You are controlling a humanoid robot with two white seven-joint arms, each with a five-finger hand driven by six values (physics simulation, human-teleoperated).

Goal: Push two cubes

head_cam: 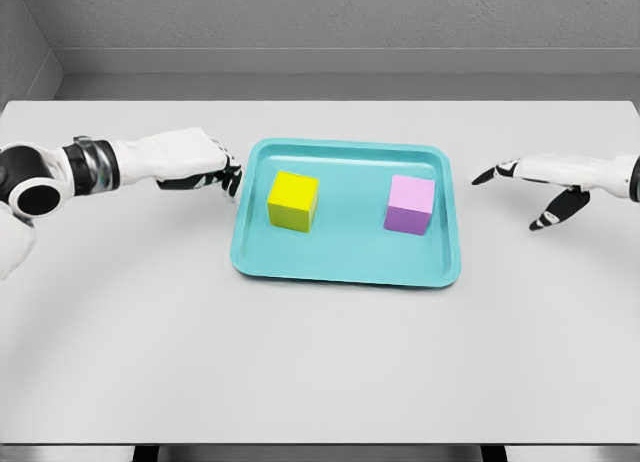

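Matte yellow cube (293, 200) and lilac cube (410, 204) sit apart in a smooth teal tray (345, 269), between the curled, empty left hand (205, 167) and the spread, empty right hand (540, 182).

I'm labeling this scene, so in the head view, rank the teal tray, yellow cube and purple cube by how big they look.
1. Teal tray, clearly largest.
2. Yellow cube and purple cube: they look about alike, so I won't rank one above the other.

I've got a solid yellow cube (293, 200) sitting flat in the left half of the teal tray (345, 267). A pale purple cube (410, 204) sits upright in the right half, well apart from it.
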